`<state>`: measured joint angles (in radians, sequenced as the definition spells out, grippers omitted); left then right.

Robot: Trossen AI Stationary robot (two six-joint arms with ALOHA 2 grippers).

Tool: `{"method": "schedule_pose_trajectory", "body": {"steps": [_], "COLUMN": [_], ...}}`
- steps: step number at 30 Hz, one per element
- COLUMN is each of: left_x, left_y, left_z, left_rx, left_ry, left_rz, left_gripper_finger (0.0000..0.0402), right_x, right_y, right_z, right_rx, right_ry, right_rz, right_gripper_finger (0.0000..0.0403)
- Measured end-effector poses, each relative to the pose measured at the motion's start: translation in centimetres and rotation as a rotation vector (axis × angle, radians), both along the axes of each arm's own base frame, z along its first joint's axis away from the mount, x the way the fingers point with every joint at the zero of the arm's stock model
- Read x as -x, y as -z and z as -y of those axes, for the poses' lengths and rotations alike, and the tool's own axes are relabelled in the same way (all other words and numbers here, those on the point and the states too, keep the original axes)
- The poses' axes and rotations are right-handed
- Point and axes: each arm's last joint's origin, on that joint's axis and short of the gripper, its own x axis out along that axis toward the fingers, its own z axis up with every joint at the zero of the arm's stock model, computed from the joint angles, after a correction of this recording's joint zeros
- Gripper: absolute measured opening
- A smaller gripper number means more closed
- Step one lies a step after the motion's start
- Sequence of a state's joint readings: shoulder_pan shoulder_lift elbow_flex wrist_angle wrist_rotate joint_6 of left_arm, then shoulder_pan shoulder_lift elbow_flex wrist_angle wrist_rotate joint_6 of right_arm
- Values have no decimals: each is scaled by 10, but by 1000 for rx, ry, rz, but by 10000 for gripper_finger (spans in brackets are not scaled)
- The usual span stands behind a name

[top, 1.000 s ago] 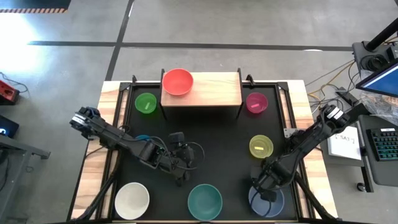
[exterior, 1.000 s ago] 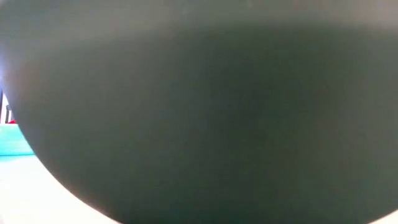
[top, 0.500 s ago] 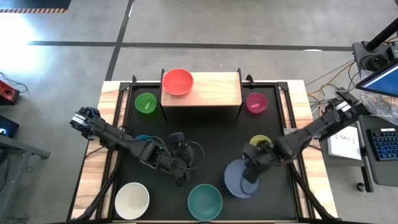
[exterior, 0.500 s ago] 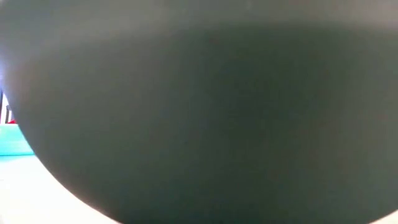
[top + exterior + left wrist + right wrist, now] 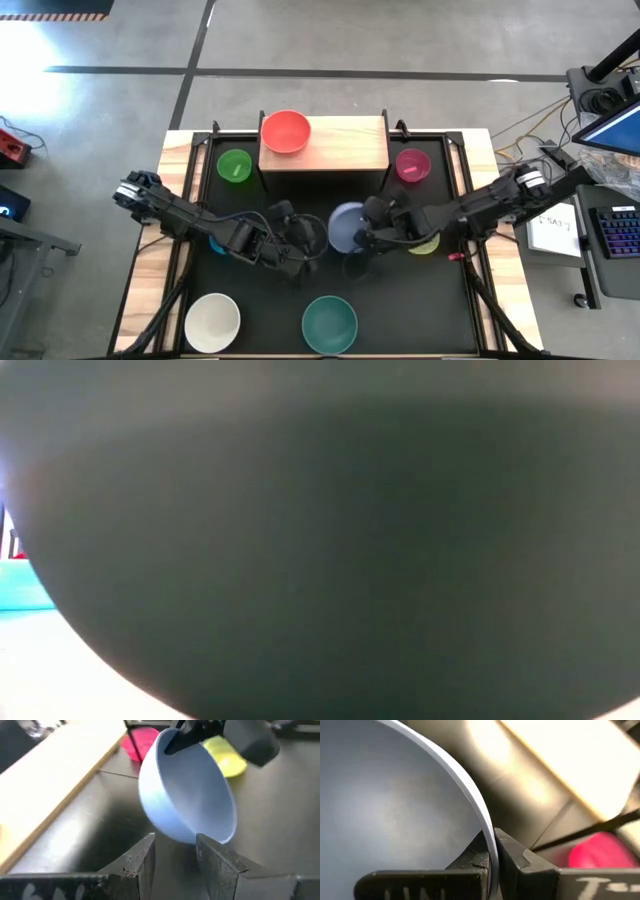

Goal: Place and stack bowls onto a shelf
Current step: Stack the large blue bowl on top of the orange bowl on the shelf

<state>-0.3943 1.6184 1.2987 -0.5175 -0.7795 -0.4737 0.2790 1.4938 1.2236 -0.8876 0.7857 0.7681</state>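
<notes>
- Right gripper (image 5: 368, 232) pinches the rim of the slate blue bowl (image 5: 346, 226). In the right wrist view the two fingers (image 5: 515, 857) close on either side of the bowl wall, so it is gripping that bowl.
- Black tabletop (image 5: 300, 200) lies under the hand. The bowl is carried clear of it, tilted on edge, likely because a rim pinch lets the far side hang.
- Shelf (image 5: 345, 145) stands just beyond the gripper, its light-wood board raised on black legs. The free right part of the board is nearest the hand and looks the likely drop spot.
- Left gripper (image 5: 300, 245) waits just across the carried bowl from the right gripper, fingers (image 5: 137, 865) parted and holding nothing, with the bowl right before them.
- Red bowl (image 5: 285, 131) sits on the shelf's far left end from the hand, so one large bowl is already placed.
- Teal bowl (image 5: 330, 323) and cream white bowl (image 5: 212, 322) rest on the table well behind the hand, towards the near edge, not yet shelved.
- Low view is blocked by a dark shape close to the lens. Nothing can be told from it.
- Yellow bowl (image 5: 428, 244) sits just behind the right arm, mostly hidden.
- Pink bowl (image 5: 412, 164) stands beside the shelf's right end, near the hand.
- Green bowl (image 5: 234, 165) is past the shelf's left end, well apart.
</notes>
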Motion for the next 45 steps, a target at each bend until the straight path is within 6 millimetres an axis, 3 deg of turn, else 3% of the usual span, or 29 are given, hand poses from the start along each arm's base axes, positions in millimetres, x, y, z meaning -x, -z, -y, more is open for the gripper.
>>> {"method": "schedule_pose_trajectory", "body": {"steps": [10, 20, 28, 32, 37, 45], "left_x": [1, 3, 3, 3, 3, 2], "left_y": [-7, -10, -10, -10, -9, -8], "left_z": [-6, -12, -16, -16, -18, -20], "left_rx": [-195, -330, -365, -368, -400, -396], "left_ry": [-216, -348, -382, -368, -358, -349], "left_rz": [116, 162, 161, 147, 111, 95], "left_gripper_finger": [123, 123, 122, 93, 15, 4], "right_x": [-24, -51, -56, -54, -55, -55], "right_y": [-18, -31, -42, -44, -43, -42], "right_z": [2, -7, -24, -27, -28, -28], "right_rx": [266, 360, 410, 410, 411, 385], "right_ry": [120, 81, 27, 12, 10, -22], "right_rz": [131, 159, 182, 185, 180, 161], "right_gripper_finger": [8, 8, 9, 9, 11, 29]}}
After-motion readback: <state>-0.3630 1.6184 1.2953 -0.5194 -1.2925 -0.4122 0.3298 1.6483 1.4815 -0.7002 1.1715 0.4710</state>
